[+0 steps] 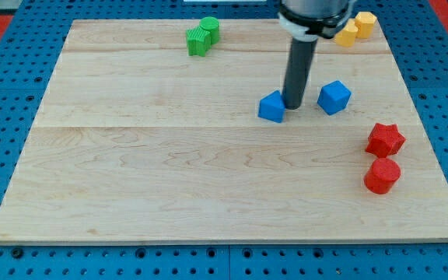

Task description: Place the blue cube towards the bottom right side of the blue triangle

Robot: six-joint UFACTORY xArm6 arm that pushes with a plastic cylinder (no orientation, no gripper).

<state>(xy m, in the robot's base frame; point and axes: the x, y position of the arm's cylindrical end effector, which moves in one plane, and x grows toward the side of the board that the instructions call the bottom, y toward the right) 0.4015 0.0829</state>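
From where I stand, the wooden board [208,194] fills most of the frame, and the action sits in its upper right part. The dark rod comes straight down from the top of the frame, and my tip [293,106] lands right against the upper right edge of the blue triangle [271,107], touching it or as good as touching. The blue cube [334,96], the thing that has to be moved, lies a little to the right of the rod and slightly higher in the frame than the triangle, with a clear strip of bare wood between it and the tip. There are no jaws on this arm to be spread or pressed together; it ends in that plain rod, and nothing is held. I would judge the job to be at its approach step: the cube is already on the triangle's right but not yet below it, so it wants nudging down the frame. For that, the tip looks to be on the wrong side; it needs to get round to the cube's upper edge and push downward and perhaps a touch leftward, without bumping the triangle it now crowds. Away from all this, a pair of green blocks [202,35] sits near the top centre, two yellow blocks [355,28] at the top right, and a red star-shaped block [385,139] with a red rounded block [382,175] below it at the right edge.
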